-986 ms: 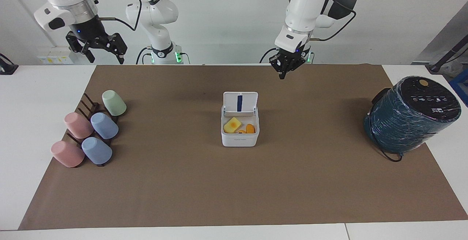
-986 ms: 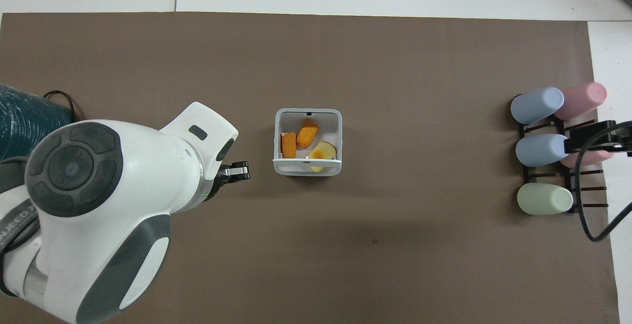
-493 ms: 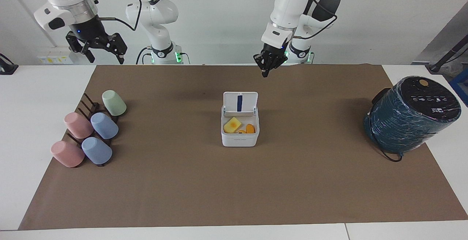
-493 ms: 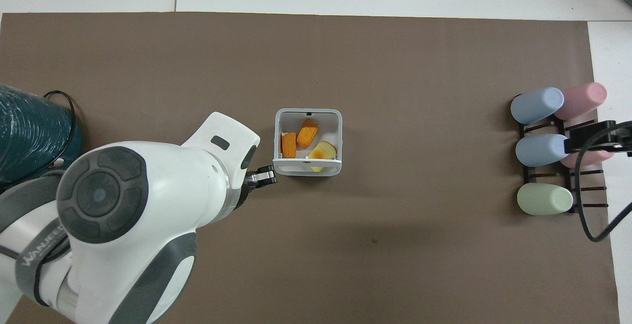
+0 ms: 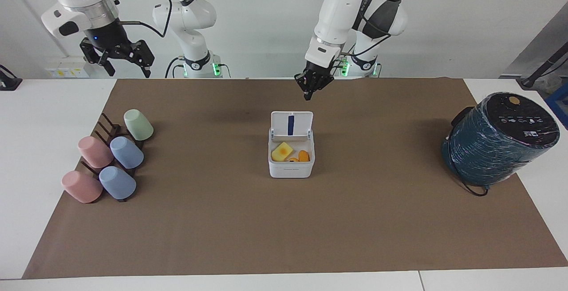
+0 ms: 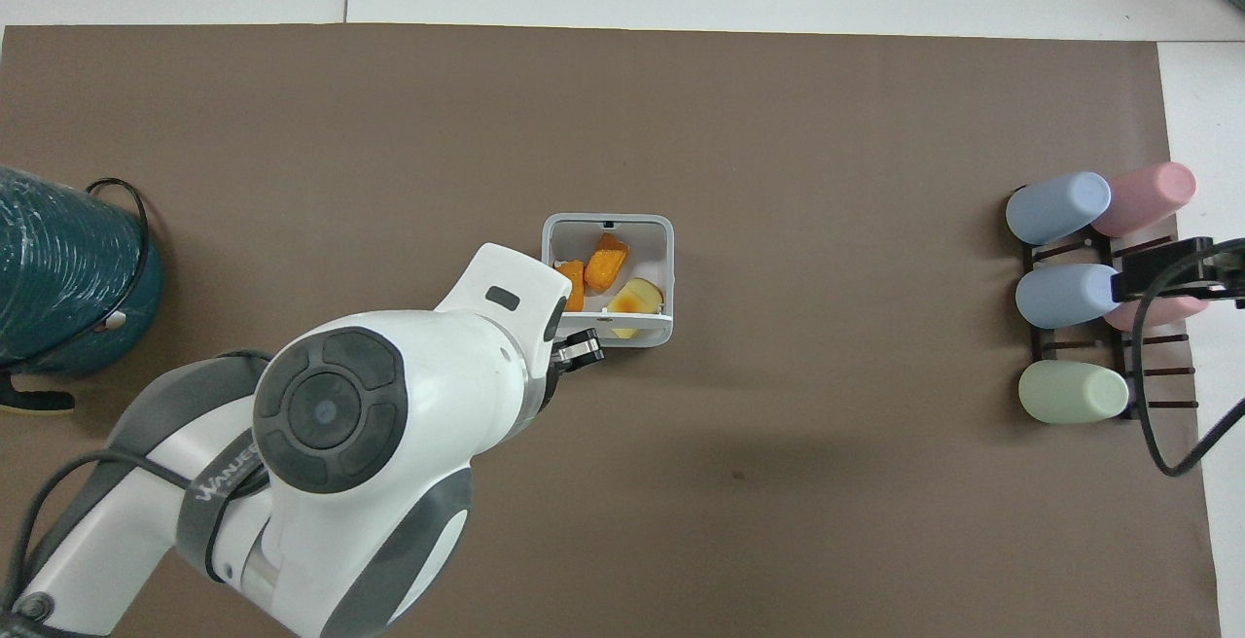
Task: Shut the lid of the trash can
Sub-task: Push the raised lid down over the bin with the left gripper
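Observation:
The small white trash can [image 5: 291,169] stands mid-mat and shows from above in the overhead view [image 6: 608,222]. It holds yellow and orange food pieces [image 5: 284,151]. Its lid [image 5: 291,123] stands upright on the edge nearer the robots, blue stripe on its inner face showing; the overhead view shows it edge-on [image 6: 622,335]. My left gripper [image 5: 308,92] is shut and empty, in the air just above and beside the lid's top, not touching it. In the overhead view the left gripper [image 6: 582,352] sits at the lid's corner. My right gripper [image 5: 127,65] waits open, high over the cup rack.
A dark rack with several pastel cups [image 5: 111,162] lies at the right arm's end of the mat. A large dark teal cylindrical appliance [image 5: 499,138] with a black cord stands at the left arm's end. A brown mat [image 5: 284,229] covers the table.
My left gripper has moved sideways from the left arm's end toward the trash can and now hangs by the lid's top. The lid, the can and the right arm have not moved.

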Controlling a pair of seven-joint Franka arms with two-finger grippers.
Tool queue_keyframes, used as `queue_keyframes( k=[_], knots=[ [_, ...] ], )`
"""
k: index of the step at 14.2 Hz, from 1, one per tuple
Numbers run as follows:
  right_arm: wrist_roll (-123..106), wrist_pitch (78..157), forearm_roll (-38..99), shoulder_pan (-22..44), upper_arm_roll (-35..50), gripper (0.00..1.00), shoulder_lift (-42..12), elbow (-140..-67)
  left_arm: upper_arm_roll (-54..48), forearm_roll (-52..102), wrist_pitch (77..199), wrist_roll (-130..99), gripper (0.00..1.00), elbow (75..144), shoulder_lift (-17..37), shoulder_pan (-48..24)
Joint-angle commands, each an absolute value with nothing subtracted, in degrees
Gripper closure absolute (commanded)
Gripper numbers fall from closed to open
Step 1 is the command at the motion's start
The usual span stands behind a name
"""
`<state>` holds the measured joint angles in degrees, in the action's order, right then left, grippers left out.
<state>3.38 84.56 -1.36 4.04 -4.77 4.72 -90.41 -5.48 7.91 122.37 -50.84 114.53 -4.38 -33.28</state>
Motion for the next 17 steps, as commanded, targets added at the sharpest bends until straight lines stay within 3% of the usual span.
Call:
queue_keyframes(
  k=[1, 17],
  knots=[
    [2.99, 84.38, -1.32, 3.78, -4.57, 0.00, 5.80, -91.32, -4.57, 8.44, 126.47, -52.56, 1.00, 115.31, -2.29, -35.33],
    [2.99, 84.37, -1.32, 3.69, -4.57, 0.00, 5.80, -91.32, -4.39, 11.34, 142.64, -54.49, 1.00, 113.21, 4.65, -31.82]
  ],
)
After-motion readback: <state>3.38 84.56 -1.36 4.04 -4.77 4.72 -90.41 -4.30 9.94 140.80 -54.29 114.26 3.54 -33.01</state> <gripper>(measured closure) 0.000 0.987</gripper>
